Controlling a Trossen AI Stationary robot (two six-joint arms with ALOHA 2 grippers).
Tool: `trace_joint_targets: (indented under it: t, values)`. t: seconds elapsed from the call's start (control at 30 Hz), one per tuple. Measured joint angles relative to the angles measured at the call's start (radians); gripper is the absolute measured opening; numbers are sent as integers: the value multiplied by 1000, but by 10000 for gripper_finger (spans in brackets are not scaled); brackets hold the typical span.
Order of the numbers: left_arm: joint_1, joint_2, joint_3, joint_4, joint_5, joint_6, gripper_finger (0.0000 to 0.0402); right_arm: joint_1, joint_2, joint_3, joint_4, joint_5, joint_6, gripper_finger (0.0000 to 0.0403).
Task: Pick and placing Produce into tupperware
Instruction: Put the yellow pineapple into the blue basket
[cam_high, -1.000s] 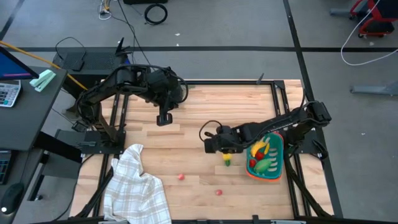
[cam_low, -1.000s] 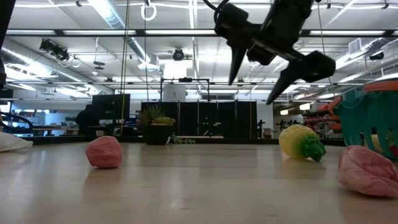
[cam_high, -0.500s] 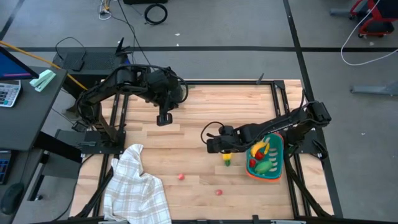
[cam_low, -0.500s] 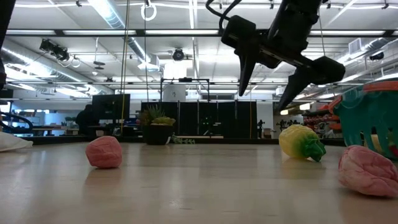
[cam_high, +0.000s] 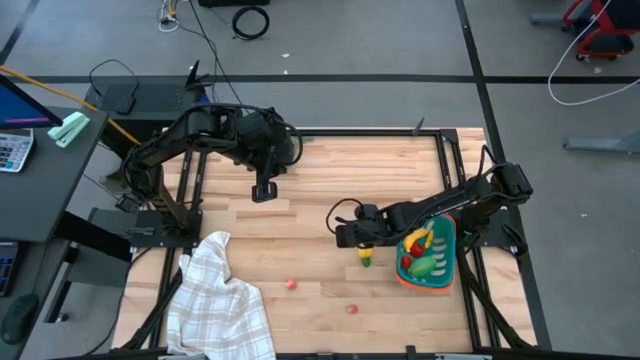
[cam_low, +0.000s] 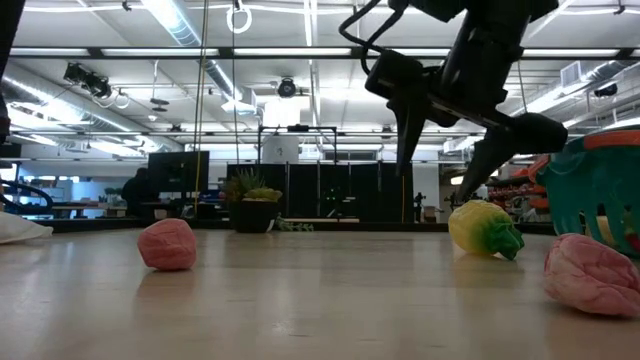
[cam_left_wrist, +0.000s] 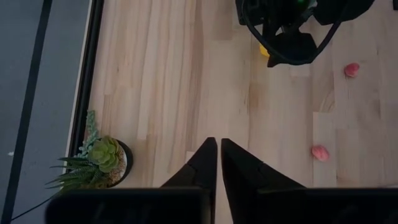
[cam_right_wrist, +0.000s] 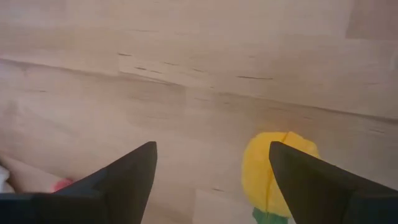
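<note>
The yellow pepper with a green stem (cam_high: 366, 255) lies on its side on the wooden table just left of the teal tub with an orange rim (cam_high: 447, 262). The tub holds the banana (cam_high: 418, 238) and the green vegetable (cam_high: 424, 265). My right gripper (cam_low: 437, 185) is open and hangs above the table just left of the pepper (cam_low: 483, 228); in the right wrist view (cam_right_wrist: 211, 149) the pepper (cam_right_wrist: 277, 171) lies ahead, near one finger. Two red fruits (cam_high: 291, 284) (cam_high: 351, 309) lie nearer the front. My left gripper (cam_left_wrist: 217, 146) is shut and empty, high at the far left.
A white checked cloth (cam_high: 220, 300) lies at the near left corner. A small potted plant (cam_left_wrist: 102, 155) stands at the table's far edge below my left arm. In the low view a red fruit (cam_low: 595, 275) lies in front of the tub (cam_low: 600, 190).
My right gripper has gone down and a little toward the table's right edge, closer to the yellow pepper, with its fingers tipping more steeply downward and staying open. The pepper and the red fruits have not moved.
</note>
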Motion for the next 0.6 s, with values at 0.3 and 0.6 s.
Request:
trace_joint_targets:
  t: [0.3, 0.6]
  values:
    - [0, 0, 0, 0, 0, -1, 27, 61, 0, -41, 41, 48, 70, 319]
    - [0, 0, 0, 0, 0, -2, 25, 68, 0, -42, 37, 52, 47, 320]
